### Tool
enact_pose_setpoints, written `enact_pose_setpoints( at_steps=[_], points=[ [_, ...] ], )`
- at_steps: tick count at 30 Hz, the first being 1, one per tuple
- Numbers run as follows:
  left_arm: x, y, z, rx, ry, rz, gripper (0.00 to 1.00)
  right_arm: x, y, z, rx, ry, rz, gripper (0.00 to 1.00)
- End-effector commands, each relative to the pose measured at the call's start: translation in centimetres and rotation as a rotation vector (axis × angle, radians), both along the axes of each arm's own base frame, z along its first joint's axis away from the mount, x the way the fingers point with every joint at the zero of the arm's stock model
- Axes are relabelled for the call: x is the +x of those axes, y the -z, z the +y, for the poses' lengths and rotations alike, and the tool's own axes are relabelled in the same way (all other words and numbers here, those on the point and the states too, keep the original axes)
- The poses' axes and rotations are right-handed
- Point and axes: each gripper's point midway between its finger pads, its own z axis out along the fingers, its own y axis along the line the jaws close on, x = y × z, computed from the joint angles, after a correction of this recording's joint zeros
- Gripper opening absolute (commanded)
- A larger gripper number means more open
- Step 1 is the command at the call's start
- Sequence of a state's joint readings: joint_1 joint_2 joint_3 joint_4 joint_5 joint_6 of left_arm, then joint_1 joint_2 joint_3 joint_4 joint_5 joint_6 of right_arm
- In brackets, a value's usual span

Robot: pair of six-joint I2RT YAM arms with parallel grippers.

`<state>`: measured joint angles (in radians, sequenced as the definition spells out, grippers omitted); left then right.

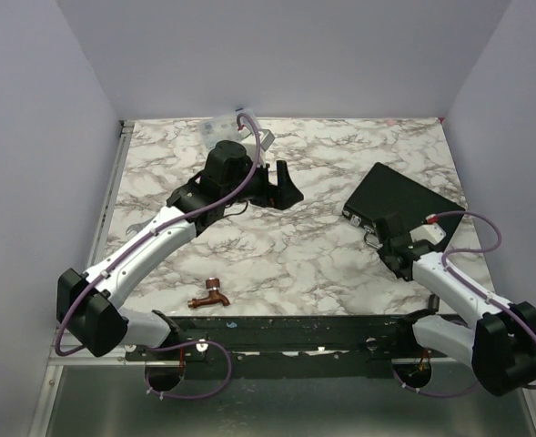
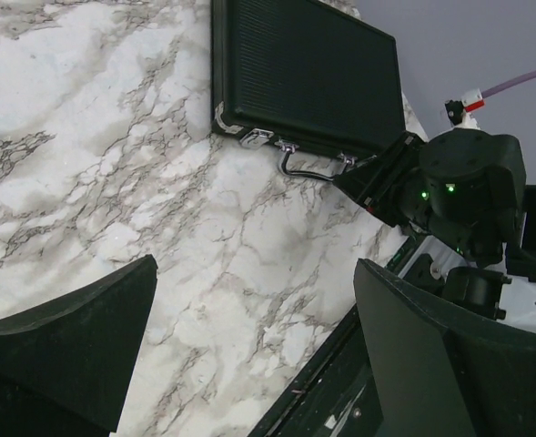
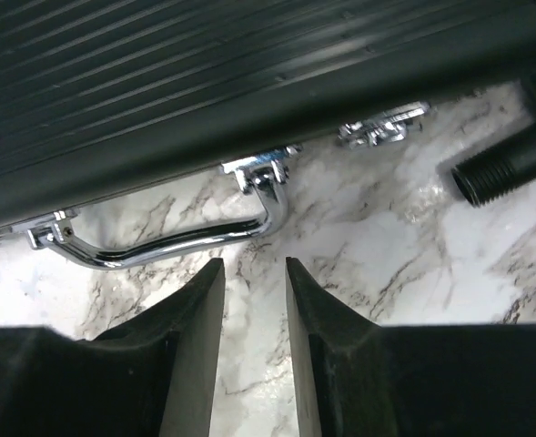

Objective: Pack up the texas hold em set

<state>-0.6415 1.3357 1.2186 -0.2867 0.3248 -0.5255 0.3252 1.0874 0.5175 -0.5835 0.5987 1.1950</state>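
Observation:
The texas hold em set's black hard case point(image 1: 399, 196) lies shut on the marble table at the right; chips, cards and discs are hidden. In the left wrist view the case point(image 2: 304, 73) shows its silver handle point(image 2: 308, 170) and a latch point(image 2: 257, 137) on the near edge. My right gripper point(image 1: 383, 238) sits just in front of that edge. In its wrist view the gripper point(image 3: 254, 269) is narrowly open and empty, just short of the handle point(image 3: 158, 246), with a latch point(image 3: 381, 127) to the right. My left gripper point(image 1: 286, 189) is wide open and empty at the table's middle back, also seen in its wrist view point(image 2: 254, 337).
A copper faucet point(image 1: 210, 296) lies near the front edge, left of centre. A clear plastic compartment box point(image 1: 236, 127) stands at the back behind the left arm. A black threaded rod end point(image 3: 495, 173) shows at the right of the right wrist view.

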Motion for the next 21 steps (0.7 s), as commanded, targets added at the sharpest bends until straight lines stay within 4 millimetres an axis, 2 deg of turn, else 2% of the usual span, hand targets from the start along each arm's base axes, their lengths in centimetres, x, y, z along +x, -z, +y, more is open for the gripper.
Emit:
enact_pose_setpoints(
  at_steps=[1, 4, 7, 10, 13, 18, 21],
  points=[
    [-0.3, -1.8, -0.2, -0.014, -0.088, 0.018, 0.89, 2.7, -2.9, -0.2, -0.077, -0.099, -0.097, 0.39],
    [-0.9, -3.9, 0.1, -0.031, -0.114, -0.032, 0.89, 3.7, -4.8, 1.0, -0.080, -0.234, -0.120, 0.54],
    [-1.6, -7.1, 1.7, -0.059, -0.175, -0.140, 0.89, 4.8, -8.6, 3.6, -0.035, -0.430, -0.201, 0.66],
    [-2.4, -9.9, 4.8, -0.094, -0.275, -0.241, 0.89, 5.1, -12.8, 6.5, 0.027, -0.613, -0.340, 0.76],
    [-3.5, -12.6, 9.1, -0.130, -0.395, -0.350, 0.90, 4.3, -17.0, 8.8, 0.071, -0.772, -0.448, 0.80],
    [-6.6, -16.5, 15.8, -0.159, -0.521, -0.547, 0.96, 3.1, -24.3, 8.2, 0.025, -0.787, -0.608, 0.94],
    [-8.8, -18.7, 19.0, -0.178, -0.560, -0.651, 0.99, 2.3, -28.5, 6.4, -0.074, -0.759, -0.655, 0.98]
  ],
)
